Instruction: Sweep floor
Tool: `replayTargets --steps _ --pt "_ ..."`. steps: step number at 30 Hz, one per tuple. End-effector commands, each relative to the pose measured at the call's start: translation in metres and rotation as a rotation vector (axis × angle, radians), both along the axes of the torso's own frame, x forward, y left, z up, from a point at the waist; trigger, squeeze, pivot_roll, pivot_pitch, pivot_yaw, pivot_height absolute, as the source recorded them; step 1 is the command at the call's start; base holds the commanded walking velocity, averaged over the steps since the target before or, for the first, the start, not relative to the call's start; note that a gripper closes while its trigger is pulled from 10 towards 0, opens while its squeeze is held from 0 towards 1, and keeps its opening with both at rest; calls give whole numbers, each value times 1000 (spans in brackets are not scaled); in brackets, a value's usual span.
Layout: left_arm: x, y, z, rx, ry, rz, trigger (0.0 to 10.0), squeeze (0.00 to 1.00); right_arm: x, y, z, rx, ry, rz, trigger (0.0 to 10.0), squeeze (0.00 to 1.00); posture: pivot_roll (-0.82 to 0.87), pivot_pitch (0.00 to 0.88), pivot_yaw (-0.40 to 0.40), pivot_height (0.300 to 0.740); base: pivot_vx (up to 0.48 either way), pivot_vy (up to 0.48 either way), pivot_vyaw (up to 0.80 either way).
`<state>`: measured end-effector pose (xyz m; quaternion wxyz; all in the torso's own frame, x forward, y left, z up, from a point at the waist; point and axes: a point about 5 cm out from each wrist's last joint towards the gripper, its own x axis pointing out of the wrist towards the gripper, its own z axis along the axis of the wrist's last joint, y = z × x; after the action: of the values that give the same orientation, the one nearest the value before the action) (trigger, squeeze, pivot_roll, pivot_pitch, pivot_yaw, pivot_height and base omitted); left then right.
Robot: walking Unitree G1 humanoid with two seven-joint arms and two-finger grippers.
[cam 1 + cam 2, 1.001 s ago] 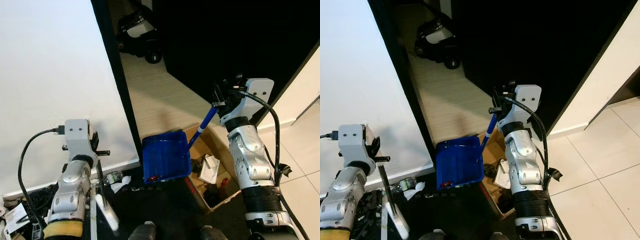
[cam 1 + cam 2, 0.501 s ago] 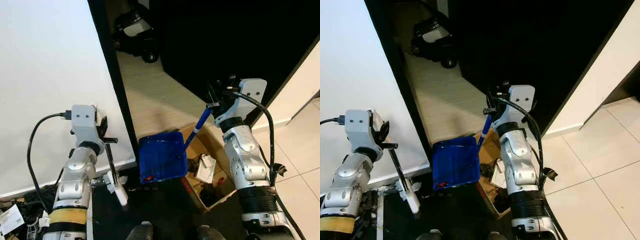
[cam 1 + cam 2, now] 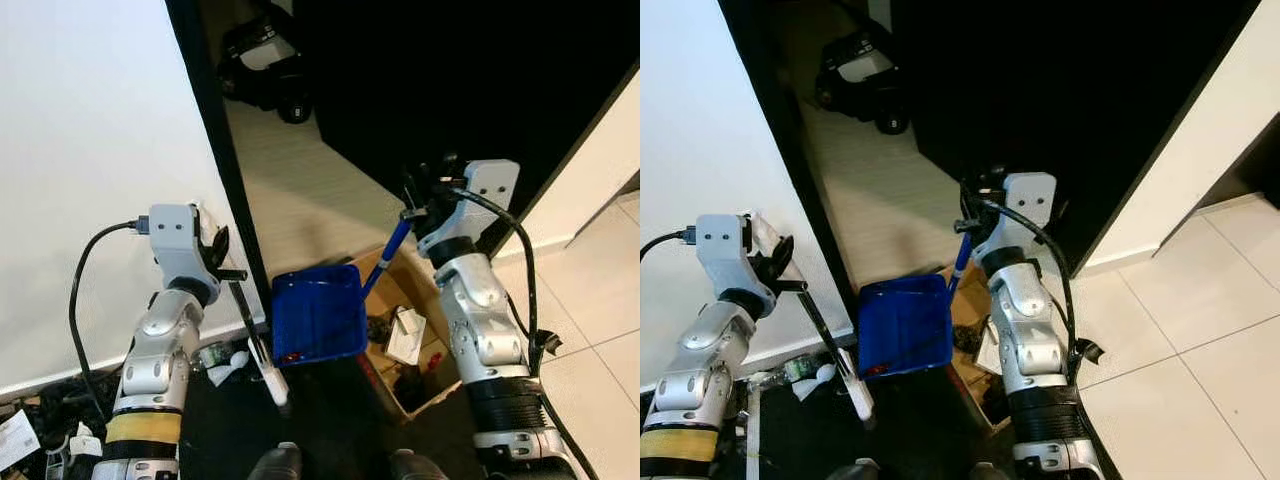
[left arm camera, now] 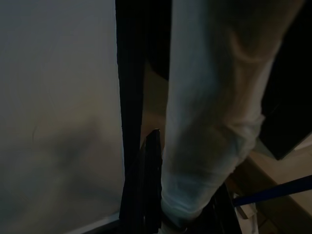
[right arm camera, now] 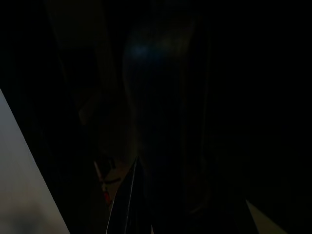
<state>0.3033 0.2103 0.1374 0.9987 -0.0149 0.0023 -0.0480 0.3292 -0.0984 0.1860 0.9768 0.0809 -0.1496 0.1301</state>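
The blue dustpan (image 3: 318,315) hangs low in front of the robot, its tray tilted toward the robot and over the edge of an open cardboard box (image 3: 425,330) of scraps. A few red bits lie along the tray's near lip. Its blue handle (image 3: 385,260) runs up and to the robot's right, long axis slanting from the tray to the right gripper (image 3: 415,195), which is clenched around the handle's top end; the right wrist view is too dark to show more than a dim blue shape.

The left gripper (image 3: 225,262) is raised beside a white wall panel (image 3: 90,150) and its black edge strip (image 3: 215,160). Its fingers are closed on a thin dark brush handle (image 3: 245,310) that slants down and toward the robot's middle, ending in a white brush head (image 3: 272,380) just left of the dustpan's near corner. In the left wrist view one black finger (image 4: 152,180) lies against a pale, blurred shaft.

Behind the dustpan a strip of pale wood floor (image 3: 300,190) leads to a black and white wheeled machine (image 3: 262,60). A crumpled clear bottle (image 3: 215,355) and cables (image 3: 50,410) lie at the wall's foot. Pale tiles (image 3: 590,360) cover the floor to the right.
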Motion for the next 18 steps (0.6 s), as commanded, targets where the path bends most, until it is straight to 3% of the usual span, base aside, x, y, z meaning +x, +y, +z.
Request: replayTargets --steps 1,3,9,18 --pt "-6 2 -3 19 12 24 10000 0 -2 17 9 94 -16 81 10000 0 203 154 8 740 0 0 0" --pt "-9 4 -8 -29 45 56 10000 0 1 9 12 94 -22 60 10000 0 202 154 6 740 0 0 0" --pt "-14 5 -11 -11 61 82 10000 0 5 -6 11 104 -8 17 10000 0 206 155 2 740 0 0 0" --pt "-16 9 -11 4 73 102 10000 0 4 -1 9 109 5 29 10000 0 211 154 3 740 0 0 0"
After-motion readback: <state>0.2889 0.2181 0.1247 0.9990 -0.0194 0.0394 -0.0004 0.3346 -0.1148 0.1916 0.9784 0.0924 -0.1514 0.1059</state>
